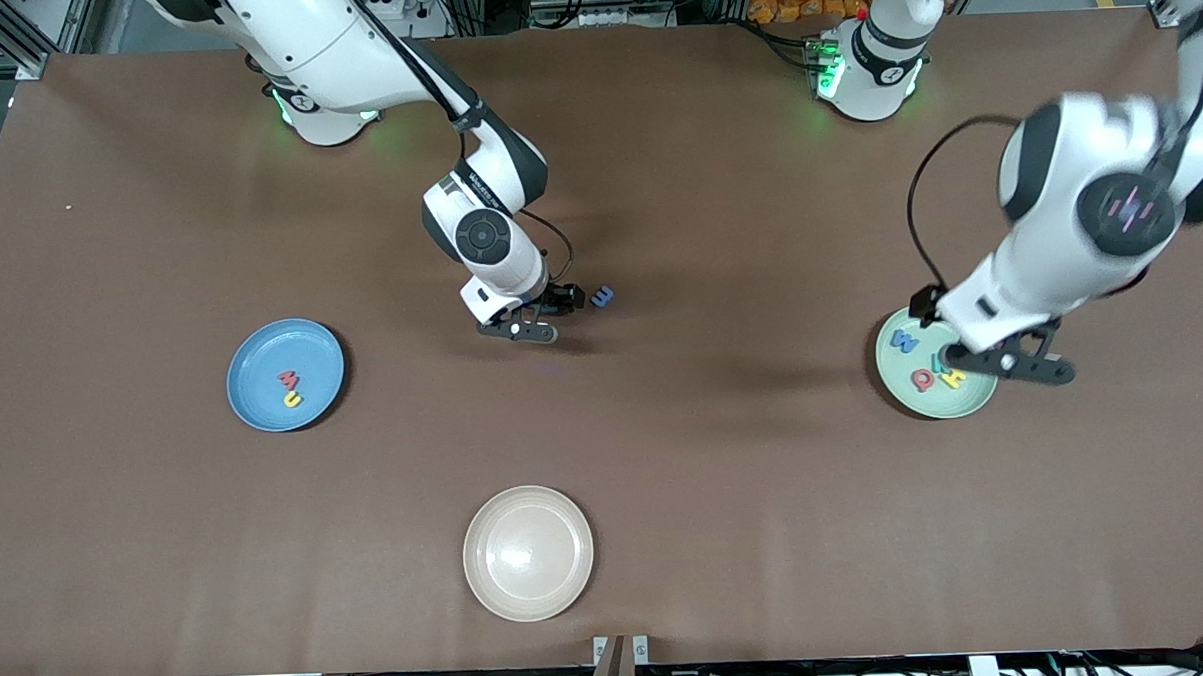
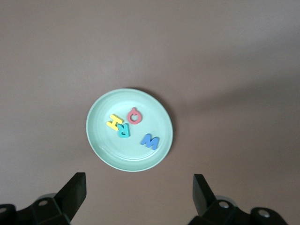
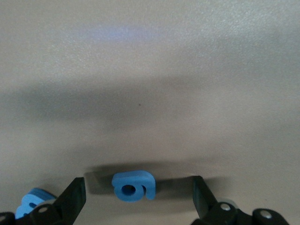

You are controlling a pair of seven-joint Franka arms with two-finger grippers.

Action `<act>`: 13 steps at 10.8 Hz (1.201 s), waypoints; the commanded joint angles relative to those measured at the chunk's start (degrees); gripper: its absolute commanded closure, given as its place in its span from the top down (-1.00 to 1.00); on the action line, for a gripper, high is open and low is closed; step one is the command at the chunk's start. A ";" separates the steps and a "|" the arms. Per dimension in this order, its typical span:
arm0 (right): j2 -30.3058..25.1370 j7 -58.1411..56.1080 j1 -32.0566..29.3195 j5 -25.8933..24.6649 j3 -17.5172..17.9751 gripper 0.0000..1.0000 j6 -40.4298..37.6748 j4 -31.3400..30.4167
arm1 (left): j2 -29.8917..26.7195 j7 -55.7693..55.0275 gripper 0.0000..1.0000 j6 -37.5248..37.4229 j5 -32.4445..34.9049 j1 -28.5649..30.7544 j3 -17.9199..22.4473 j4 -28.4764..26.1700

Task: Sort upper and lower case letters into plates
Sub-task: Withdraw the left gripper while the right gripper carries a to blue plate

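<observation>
My right gripper [image 1: 566, 299] [image 3: 138, 194] is low over the middle of the table, open. A blue foam lowercase g [image 3: 133, 186] lies on the table between its fingers, touching neither. A second blue letter [image 3: 28, 204] [image 1: 602, 297] lies just outside one finger. My left gripper [image 1: 962, 353] [image 2: 139, 187] hangs open and empty above the mint green plate [image 1: 969, 395] [image 2: 152, 110]. That plate holds a blue W [image 2: 150, 141], red Q [image 2: 135, 115], yellow H [image 2: 113, 122] and teal R [image 2: 123, 131]. The sky blue plate [image 1: 262, 355] holds a red m [image 1: 290, 379] and a yellow u [image 1: 290, 399].
A cream-beige plate [image 1: 528, 552] with nothing in it sits near the table's front edge, midway along. Both arm bases stand along the table's back edge. The brown tabletop [image 1: 726, 454] stretches between the plates.
</observation>
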 commanded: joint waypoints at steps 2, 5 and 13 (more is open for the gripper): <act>0.35 0.96 0.61 0.74 -0.04 0.63 0.96 -0.24 | -8.30 0.55 1.00 -1.68 -4.17 -0.62 0.32 0.05; 0.35 0.78 0.61 0.74 -0.04 0.14 1.05 -0.24 | -11.57 0.55 1.00 -2.73 -5.95 0.17 0.84 -0.04; -0.26 0.52 0.09 0.74 0.13 -1.00 0.43 -0.15 | -7.36 -3.39 1.00 -7.83 -5.86 0.61 0.93 9.98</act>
